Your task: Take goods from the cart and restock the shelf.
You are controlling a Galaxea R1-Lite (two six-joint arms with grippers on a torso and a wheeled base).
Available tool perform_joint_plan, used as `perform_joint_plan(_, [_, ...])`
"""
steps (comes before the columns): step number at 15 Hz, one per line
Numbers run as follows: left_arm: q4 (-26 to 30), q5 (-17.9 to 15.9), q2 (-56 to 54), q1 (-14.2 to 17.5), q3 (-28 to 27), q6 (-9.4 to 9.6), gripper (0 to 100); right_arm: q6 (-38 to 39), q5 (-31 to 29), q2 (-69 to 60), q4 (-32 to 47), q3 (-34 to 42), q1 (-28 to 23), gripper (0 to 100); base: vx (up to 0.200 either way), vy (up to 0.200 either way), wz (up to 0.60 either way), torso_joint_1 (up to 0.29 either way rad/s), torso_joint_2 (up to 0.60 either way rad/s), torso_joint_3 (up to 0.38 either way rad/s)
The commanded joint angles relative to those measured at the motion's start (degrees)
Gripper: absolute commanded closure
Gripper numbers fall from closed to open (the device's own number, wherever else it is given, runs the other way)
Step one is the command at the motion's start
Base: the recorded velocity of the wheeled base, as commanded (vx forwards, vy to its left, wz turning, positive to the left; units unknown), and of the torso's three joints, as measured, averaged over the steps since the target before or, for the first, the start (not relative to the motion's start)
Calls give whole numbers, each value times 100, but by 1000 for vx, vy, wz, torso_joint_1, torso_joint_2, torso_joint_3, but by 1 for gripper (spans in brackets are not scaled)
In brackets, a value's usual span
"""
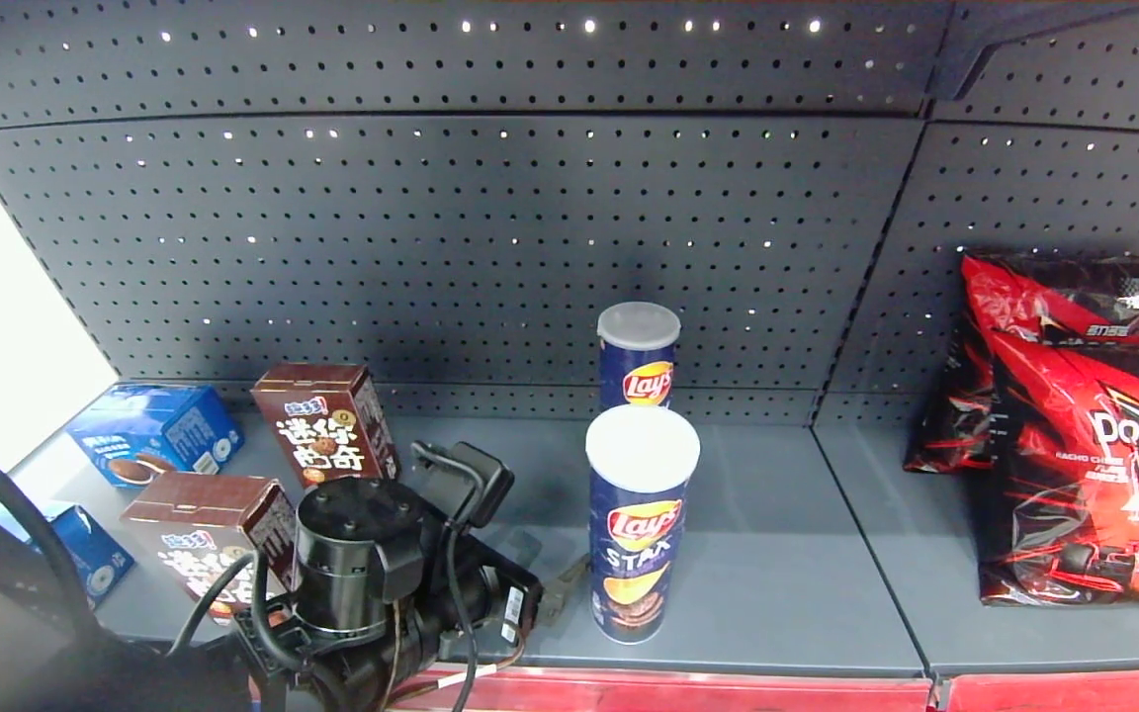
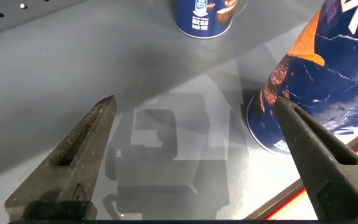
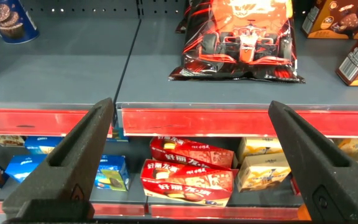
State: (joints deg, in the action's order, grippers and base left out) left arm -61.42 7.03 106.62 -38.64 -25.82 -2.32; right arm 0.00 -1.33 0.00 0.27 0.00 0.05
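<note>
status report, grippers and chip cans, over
Left gripper open, empty, low on shelf beside front chip can. Right gripper open, empty, facing the shelf edge. Front can upright, rear chip can behind it.

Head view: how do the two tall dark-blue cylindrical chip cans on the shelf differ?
The front dark-blue chip can stands near the red front edge of the shelf, beside the open left gripper. The rear dark-blue chip can stands back by the pegboard wall. The front can's lid looks white, the rear can's greyer. Both stand upright with the same logo.
</note>
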Motion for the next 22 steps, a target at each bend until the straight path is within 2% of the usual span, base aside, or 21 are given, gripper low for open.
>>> perform_joint_plan(1, [-2,9,26,-38,-20,-14,0,0,1,9,0,0,4,0,0,0,0,0,0,0])
perform_joint_plan(6, [-2,9,43,-82,-28,-14,0,0,1,9,0,0,4,0,0,0,0,0,0,0])
perform_joint_plan(8, [-2,61,8,6,-46,-23,0,0,1,9,0,0,4,0,0,0,0,0,0,0])
perform_joint_plan(10, [51,79,-45,252,-81,-23,0,0,1,9,0,0,4,0,0,0,0,0,0,0])
perform_joint_plan(11, [77,44,-229,507,-99,-14,0,0,1,9,0,0,-5,0,0,0,0,0,0,0])
perform_joint_plan(12, [86,17,-308,560,-107,-6,0,0,1,9,0,0,4,0,0,0,0,0,0,0])
perform_joint_plan(14, [86,-18,-502,569,-81,-6,0,0,1,9,0,0,4,0,0,0,0,0,0,0])
perform_joint_plan(17, [156,-106,-968,402,60,-14,0,0,1,9,0,0,4,0,0,0,0,0,0,0])
perform_joint_plan(22, [631,-123,-2057,384,560,3,0,0,1,9,0,0,-5,0,0,0,0,0,0,0])
